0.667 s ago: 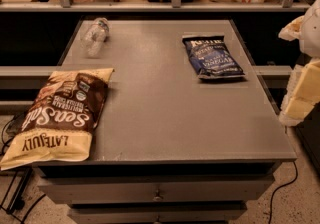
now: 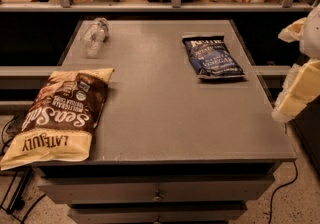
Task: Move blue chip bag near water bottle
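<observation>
The blue chip bag lies flat on the grey table top at the back right, its white lettering facing me. The clear water bottle lies on its side at the back left corner, far from the bag. My gripper hangs at the right edge of the view, beyond the table's right side and in front of the bag. Its pale fingers point down and left. It holds nothing.
A large brown and cream Late July bag lies at the front left and overhangs the table edge. A shelf with a rail and several items runs behind the table. Drawers sit under the top. Cables lie on the floor.
My gripper has shifted slightly at the right edge. The bags and the bottle have not moved.
</observation>
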You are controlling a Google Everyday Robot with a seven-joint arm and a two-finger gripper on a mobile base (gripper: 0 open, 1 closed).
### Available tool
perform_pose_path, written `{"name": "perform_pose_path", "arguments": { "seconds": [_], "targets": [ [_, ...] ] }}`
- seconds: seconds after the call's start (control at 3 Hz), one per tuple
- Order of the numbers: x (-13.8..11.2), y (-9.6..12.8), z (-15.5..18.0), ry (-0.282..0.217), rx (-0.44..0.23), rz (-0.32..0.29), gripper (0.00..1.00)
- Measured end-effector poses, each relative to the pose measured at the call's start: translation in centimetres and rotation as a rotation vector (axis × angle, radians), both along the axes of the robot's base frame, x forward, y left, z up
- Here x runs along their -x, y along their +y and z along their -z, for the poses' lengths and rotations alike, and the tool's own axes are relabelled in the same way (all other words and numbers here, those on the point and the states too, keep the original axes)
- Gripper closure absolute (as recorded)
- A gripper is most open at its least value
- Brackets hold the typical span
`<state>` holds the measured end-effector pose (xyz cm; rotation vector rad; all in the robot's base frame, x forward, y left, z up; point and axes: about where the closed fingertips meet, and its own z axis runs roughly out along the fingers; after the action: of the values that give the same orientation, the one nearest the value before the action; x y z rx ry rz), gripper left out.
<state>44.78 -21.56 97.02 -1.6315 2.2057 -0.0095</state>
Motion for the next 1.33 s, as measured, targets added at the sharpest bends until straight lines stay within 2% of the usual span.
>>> {"name": "perform_pose_path", "arguments": {
  "seconds": [0.33,0.67,1.0,1.33],
  "targets": [
    [-3.3,0.5,1.7,-0.032,-0.199,0.02,0.0],
    [-8.0,1.4,3.9,-0.051,-0.355,0.038,0.0],
    [-12.8,2.7,5.7,-0.053,-0.463,0.065,0.0],
    [-13.4,2.8,6.4,-0.045,-0.474,0.069,0.0]
  ]
}}
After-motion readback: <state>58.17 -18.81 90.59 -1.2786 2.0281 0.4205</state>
